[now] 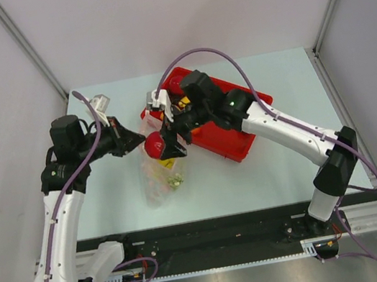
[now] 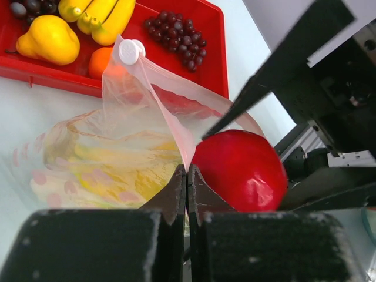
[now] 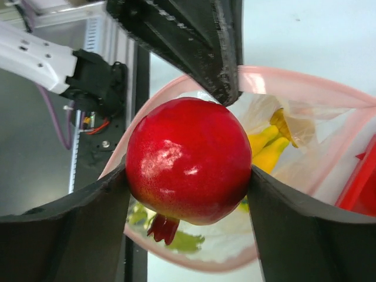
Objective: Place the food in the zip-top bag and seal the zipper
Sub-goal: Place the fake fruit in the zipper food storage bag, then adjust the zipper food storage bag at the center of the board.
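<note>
My right gripper (image 3: 188, 171) is shut on a red round fruit (image 3: 188, 158) with a small crown and holds it just above the open mouth of the clear zip-top bag (image 1: 166, 178). The fruit also shows in the top view (image 1: 153, 146) and the left wrist view (image 2: 241, 170). My left gripper (image 2: 188, 176) is shut on the bag's pink zipper strip (image 2: 170, 120) and holds the mouth up. Yellow bananas (image 3: 267, 147) and a green piece (image 3: 191, 241) lie inside the bag. The zipper's white slider (image 2: 128, 51) sits at the strip's far end.
The red tray (image 2: 212, 41) behind the bag holds bananas (image 2: 100, 14), a yellow fruit (image 2: 50, 38), an orange (image 2: 100, 61) and dark grapes (image 2: 176, 32). In the top view the tray (image 1: 236, 143) lies right of the bag. The two grippers are close together.
</note>
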